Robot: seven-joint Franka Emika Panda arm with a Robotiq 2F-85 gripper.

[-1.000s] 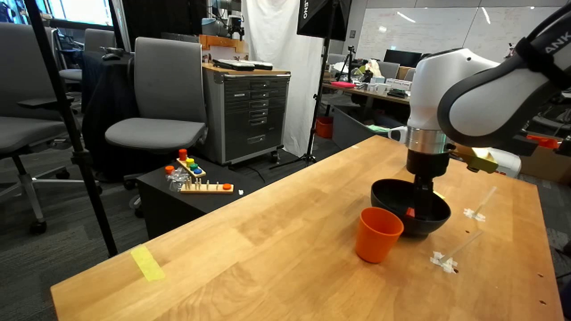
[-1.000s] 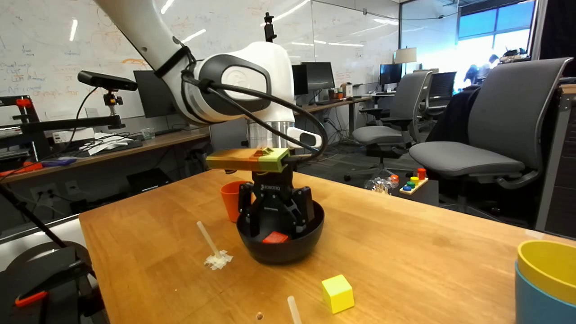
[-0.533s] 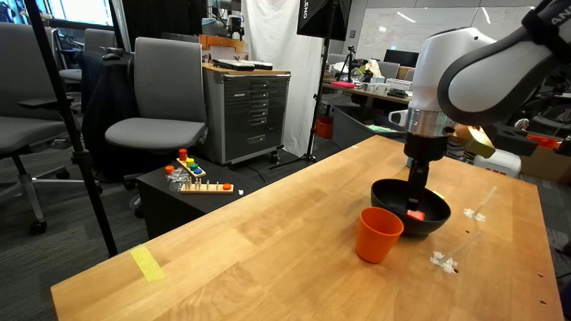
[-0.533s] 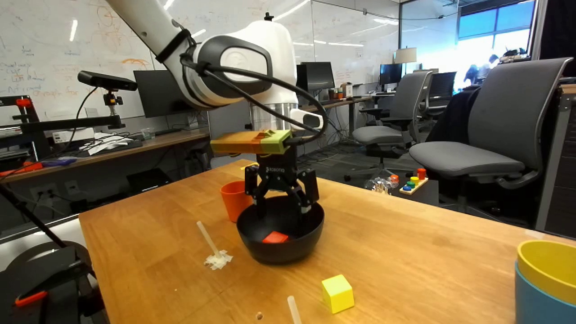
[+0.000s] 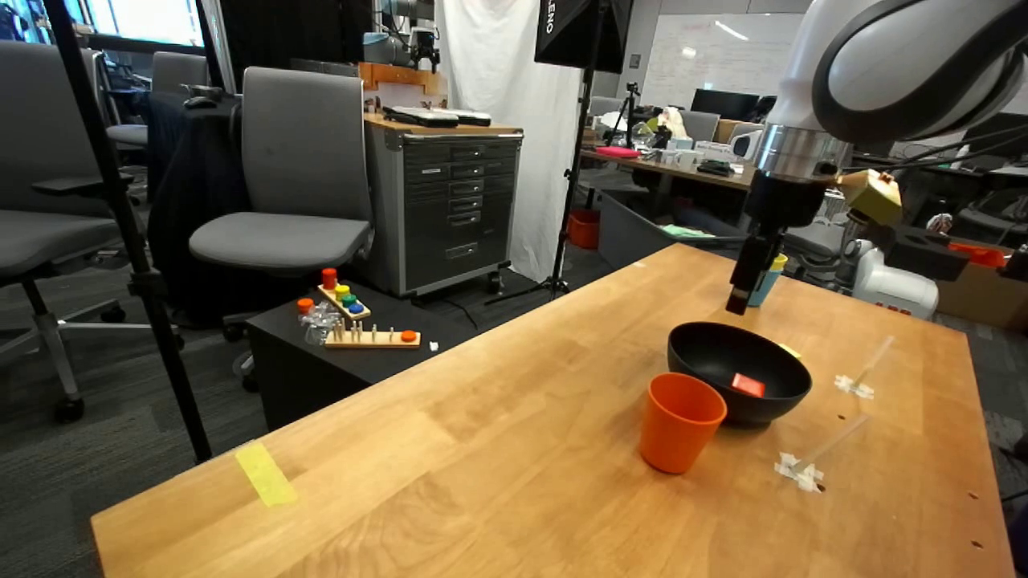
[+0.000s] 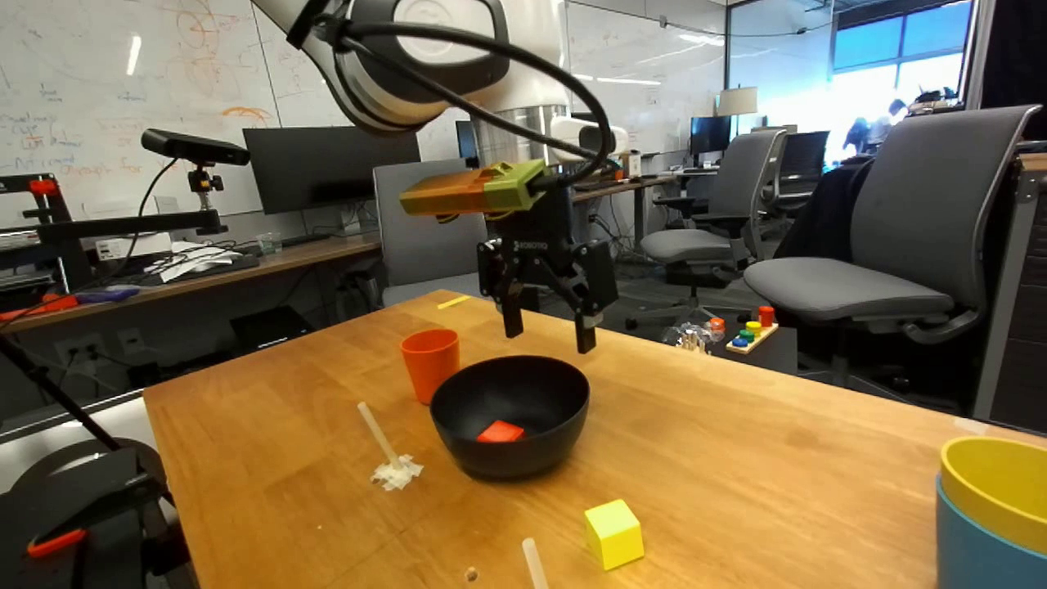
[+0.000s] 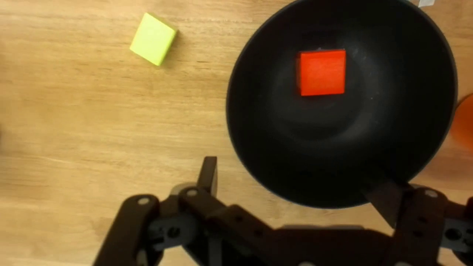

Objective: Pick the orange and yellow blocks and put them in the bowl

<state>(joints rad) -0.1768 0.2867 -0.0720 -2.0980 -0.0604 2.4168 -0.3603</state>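
You look about halfway through; the orange-red block (image 7: 323,72) lies inside the black bowl (image 6: 511,464), on its bottom, so that part seems done — no more handling should be needed there; the yellow block (image 6: 614,534) sits out on the table (image 6: 720,474), near the bowl but not touching it, and is what you have left; your gripper (image 6: 549,339) hangs raised near the bowl, its jaws spread apart with nothing between them; next you would likely carry it across to the yellow block, close on it, lift — and let go over the bowl.
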